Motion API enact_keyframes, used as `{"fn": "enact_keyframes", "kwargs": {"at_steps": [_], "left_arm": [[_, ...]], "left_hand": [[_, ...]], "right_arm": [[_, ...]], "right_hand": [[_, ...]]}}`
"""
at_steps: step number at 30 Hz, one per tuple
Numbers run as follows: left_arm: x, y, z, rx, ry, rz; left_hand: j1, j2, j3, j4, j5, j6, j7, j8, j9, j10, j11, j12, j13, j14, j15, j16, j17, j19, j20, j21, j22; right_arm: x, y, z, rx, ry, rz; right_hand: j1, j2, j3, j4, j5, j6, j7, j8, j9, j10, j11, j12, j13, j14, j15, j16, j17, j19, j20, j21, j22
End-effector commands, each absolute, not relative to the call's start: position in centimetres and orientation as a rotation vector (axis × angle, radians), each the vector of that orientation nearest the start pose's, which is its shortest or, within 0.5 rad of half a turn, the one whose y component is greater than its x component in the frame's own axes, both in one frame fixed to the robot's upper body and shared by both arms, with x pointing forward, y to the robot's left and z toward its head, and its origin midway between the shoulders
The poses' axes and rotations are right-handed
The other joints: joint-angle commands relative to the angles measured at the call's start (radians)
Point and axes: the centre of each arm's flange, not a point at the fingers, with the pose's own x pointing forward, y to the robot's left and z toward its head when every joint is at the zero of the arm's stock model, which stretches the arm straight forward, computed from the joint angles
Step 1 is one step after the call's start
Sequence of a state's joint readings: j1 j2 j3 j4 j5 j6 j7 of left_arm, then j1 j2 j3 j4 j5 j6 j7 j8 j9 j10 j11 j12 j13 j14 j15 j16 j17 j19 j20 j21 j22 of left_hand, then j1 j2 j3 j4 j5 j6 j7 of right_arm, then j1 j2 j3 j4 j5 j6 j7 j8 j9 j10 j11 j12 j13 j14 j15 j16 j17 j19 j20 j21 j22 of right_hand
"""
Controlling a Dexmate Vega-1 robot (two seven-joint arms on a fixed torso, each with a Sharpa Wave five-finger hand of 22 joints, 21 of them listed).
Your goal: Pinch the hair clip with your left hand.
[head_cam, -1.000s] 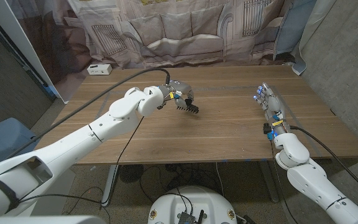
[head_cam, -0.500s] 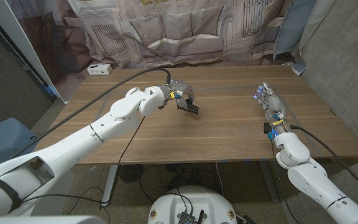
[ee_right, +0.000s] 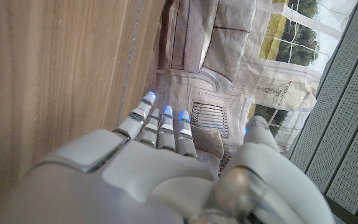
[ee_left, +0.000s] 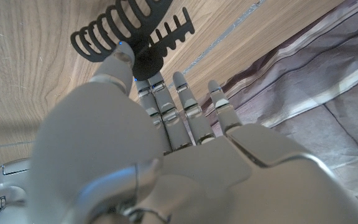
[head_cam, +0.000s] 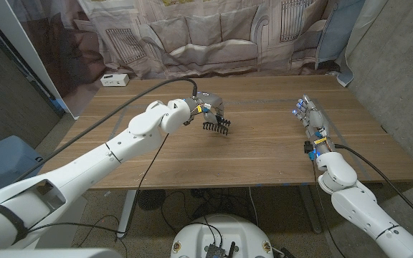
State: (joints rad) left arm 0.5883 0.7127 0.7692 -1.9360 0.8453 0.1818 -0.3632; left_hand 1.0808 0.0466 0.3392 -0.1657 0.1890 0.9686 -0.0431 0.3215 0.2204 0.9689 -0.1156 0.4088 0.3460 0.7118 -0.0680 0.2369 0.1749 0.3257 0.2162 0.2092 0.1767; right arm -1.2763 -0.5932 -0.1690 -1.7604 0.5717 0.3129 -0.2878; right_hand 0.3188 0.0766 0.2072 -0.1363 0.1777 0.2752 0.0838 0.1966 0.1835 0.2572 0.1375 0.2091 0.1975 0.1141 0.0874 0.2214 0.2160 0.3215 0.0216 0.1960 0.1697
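Black plastic toothed claw hair clip [head_cam: 216,127]: near middle of wooden table [head_cam: 264,154], toward far edge | left hand [head_cam: 205,108]: pinching the clip's top between thumb and fingertips [ee_left: 124,55] | right hand [head_cam: 311,119]: near right edge, fingers straight, holding nothing

Black toothed plastic hair clip [head_cam: 216,127]: matt. Brown wooden table [head_cam: 264,154]: smooth, grained, low sheen. Left hand [head_cam: 205,107] and right hand [head_cam: 311,120]: glossy silver-grey shells. Printed cloth backdrop [head_cam: 214,36] beyond the far edge: soft, creased.
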Motion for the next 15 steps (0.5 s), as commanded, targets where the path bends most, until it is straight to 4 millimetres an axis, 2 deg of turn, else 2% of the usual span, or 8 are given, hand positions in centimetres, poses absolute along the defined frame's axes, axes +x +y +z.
{"fn": "enact_keyframes", "kwargs": {"at_steps": [1,8,10,11,13,15], "left_arm": [[55.65,9.4,6.5,1.786,-0.763,-0.178],[55.36,9.22,6.51,1.813,-0.79,-0.157],[55.23,9.14,6.45,1.823,-0.806,-0.144],[55.18,9.1,6.42,1.828,-0.81,-0.138],[55.15,9.05,6.37,1.837,-0.818,-0.132],[55.16,8.99,6.36,1.845,-0.817,-0.134]], "left_hand": [[0.072,0.062,-0.001,0.003,0.003,0.084,-0.019,0.012,0.01,0.111,-0.072,0.018,0.031,0.046,-0.079,0.016,0.006,0.011,0.0,-0.002,0.002],[0.079,0.058,0.003,0.0,0.003,0.104,-0.007,0.026,0.015,0.131,-0.074,0.037,0.065,0.075,-0.088,0.015,0.003,0.009,0.0,-0.006,0.001],[0.089,0.047,0.004,-0.008,0.003,0.122,-0.004,0.033,0.014,0.152,-0.072,0.049,0.078,0.081,-0.097,0.012,0.001,0.012,-0.008,-0.006,0.0],[0.096,0.038,0.005,-0.01,0.002,0.132,-0.002,0.037,0.012,0.162,-0.071,0.054,0.089,0.087,-0.104,0.009,0.0,0.005,-0.049,-0.011,-0.002],[0.105,0.028,0.005,-0.01,-0.002,0.152,0.004,0.043,0.008,0.181,-0.075,0.059,0.1,0.096,-0.12,0.004,-0.001,0.003,-0.109,-0.013,-0.003],[0.112,0.021,0.005,-0.01,-0.004,0.165,0.006,0.046,0.005,0.192,-0.07,0.06,0.105,0.103,-0.128,0.002,-0.001,0.005,-0.151,-0.013,-0.004]], "right_arm": [[54.35,-32.26,-7.29,0.098,-0.66,-0.03],[54.41,-32.2,-7.36,0.099,-0.659,-0.033],[54.42,-32.18,-7.37,0.1,-0.659,-0.034],[54.42,-32.17,-7.38,0.101,-0.659,-0.033],[54.44,-32.15,-7.4,0.1,-0.658,-0.034],[54.44,-32.15,-7.41,0.102,-0.658,-0.034]], "right_hand": [[0.009,0.001,-0.001,0.001,0.0,0.008,0.003,-0.001,0.003,0.009,-0.001,0.0,0.003,0.007,-0.001,-0.001,0.006,0.0,0.008,-0.002,0.004],[0.009,0.001,-0.001,0.001,0.0,0.008,0.003,-0.001,0.003,0.009,-0.001,0.0,0.003,0.008,0.0,-0.001,0.006,-0.001,0.01,-0.002,0.004],[0.009,0.001,-0.001,0.001,0.0,0.008,0.002,-0.001,0.003,0.009,-0.001,-0.001,0.003,0.008,0.0,-0.001,0.006,-0.001,0.01,-0.002,0.004],[0.009,0.001,-0.001,0.001,0.0,0.007,0.002,-0.001,0.003,0.009,-0.001,-0.001,0.003,0.007,0.001,-0.001,0.006,-0.001,0.01,-0.002,0.004],[0.009,0.001,-0.001,0.001,0.0,0.008,0.003,-0.001,0.003,0.009,-0.001,0.0,0.003,0.007,0.001,-0.001,0.006,-0.001,0.01,-0.001,0.004],[0.009,0.001,-0.001,0.001,0.0,0.008,0.003,-0.001,0.003,0.009,-0.002,-0.001,0.003,0.008,0.001,-0.001,0.006,-0.001,0.01,-0.001,0.004]]}}
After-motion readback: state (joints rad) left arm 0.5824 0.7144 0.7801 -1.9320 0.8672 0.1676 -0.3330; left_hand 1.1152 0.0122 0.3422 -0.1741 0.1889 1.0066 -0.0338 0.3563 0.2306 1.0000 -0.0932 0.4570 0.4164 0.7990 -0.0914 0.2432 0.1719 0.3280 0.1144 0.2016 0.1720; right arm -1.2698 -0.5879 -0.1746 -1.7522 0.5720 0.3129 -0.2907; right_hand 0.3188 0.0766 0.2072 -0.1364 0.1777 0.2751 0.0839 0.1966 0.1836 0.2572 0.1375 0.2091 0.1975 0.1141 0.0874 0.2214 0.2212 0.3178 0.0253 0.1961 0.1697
